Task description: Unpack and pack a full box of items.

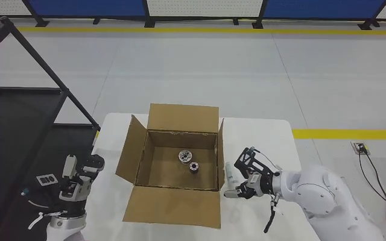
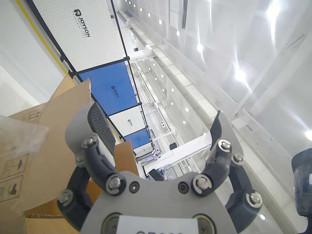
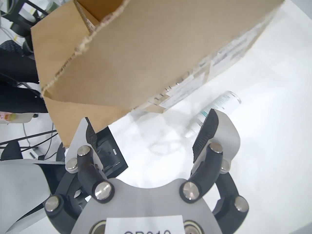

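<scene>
From above, the box (image 1: 172, 117) sits open in the middle of the white table (image 1: 259, 138), all four flaps splayed outward. Two small round metal parts (image 1: 184, 156) lie close together on its floor, near the far wall. The left gripper (image 1: 81, 164) is off the box's left side, clear of the spread flap. The right gripper (image 1: 232, 184) is just beside the box's right wall, which stands between it and the parts.

At the left wrist, the left gripper (image 2: 158, 120) points up at the ceiling, its fingers spread wide and holding nothing. A box flap (image 2: 61, 113) rises beside it, with a clear bag (image 2: 19, 132) in front.

At the right wrist, the right gripper (image 3: 150, 125) is wide open and empty under the box's outer wall (image 3: 170, 37). A white tube (image 3: 219, 105) lies on the table just past one finger.
</scene>
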